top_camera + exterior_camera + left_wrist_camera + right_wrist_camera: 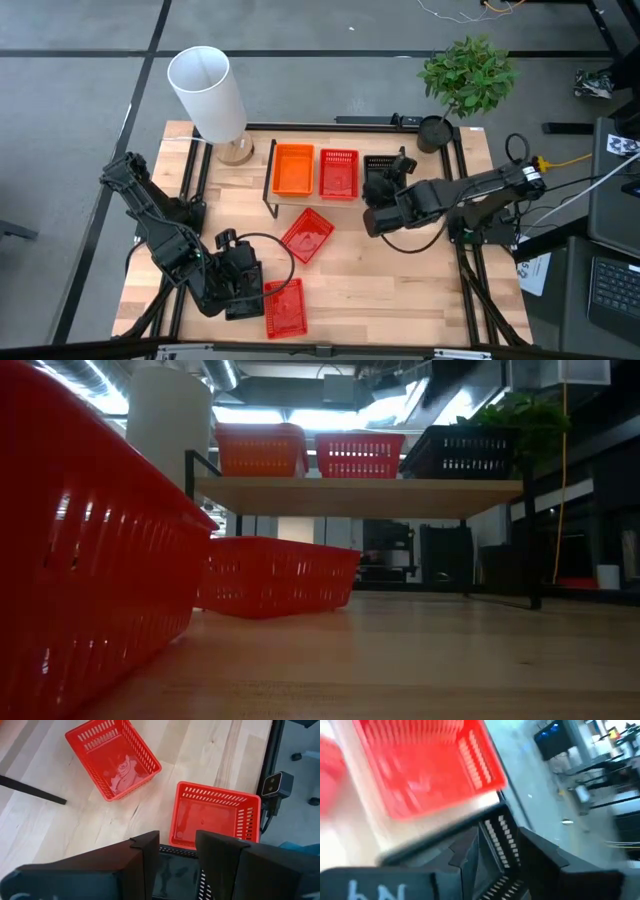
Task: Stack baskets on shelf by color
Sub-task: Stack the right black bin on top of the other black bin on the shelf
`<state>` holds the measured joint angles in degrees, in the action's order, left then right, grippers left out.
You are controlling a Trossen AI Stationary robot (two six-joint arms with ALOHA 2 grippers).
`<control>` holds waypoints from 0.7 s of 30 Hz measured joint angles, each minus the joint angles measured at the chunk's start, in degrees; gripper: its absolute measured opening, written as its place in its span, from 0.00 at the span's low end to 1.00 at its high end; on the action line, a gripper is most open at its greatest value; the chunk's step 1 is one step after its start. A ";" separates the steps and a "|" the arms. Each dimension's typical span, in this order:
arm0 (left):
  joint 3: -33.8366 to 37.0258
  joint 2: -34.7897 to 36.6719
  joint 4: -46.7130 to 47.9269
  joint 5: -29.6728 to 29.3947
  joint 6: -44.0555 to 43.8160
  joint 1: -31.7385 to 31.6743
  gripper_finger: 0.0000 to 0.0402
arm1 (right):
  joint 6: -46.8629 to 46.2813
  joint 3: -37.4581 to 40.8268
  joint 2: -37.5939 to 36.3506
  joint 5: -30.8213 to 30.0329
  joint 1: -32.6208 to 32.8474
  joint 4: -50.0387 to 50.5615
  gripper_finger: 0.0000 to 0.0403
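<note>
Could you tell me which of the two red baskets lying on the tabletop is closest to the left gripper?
The red basket at the table's front edge, right beside the left gripper. The other loose red basket lies turned at an angle farther back, near the shelf.

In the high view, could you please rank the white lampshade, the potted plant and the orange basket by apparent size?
1. white lampshade
2. potted plant, close to it, so unsure
3. orange basket, clearly smallest

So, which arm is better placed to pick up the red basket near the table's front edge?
Left. The left gripper is right beside that red basket, fingers open; the right gripper is far off by the shelf.
</note>
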<state>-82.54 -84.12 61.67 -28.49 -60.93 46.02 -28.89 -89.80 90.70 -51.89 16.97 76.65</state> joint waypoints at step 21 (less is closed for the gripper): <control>0.00 0.00 0.00 0.02 0.04 0.02 0.30 | -11.49 -5.42 5.78 31.14 8.21 12.96 0.31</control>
<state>-82.54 -84.12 61.67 -28.47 -60.89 46.04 -40.38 -95.22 96.49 -20.75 25.18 89.61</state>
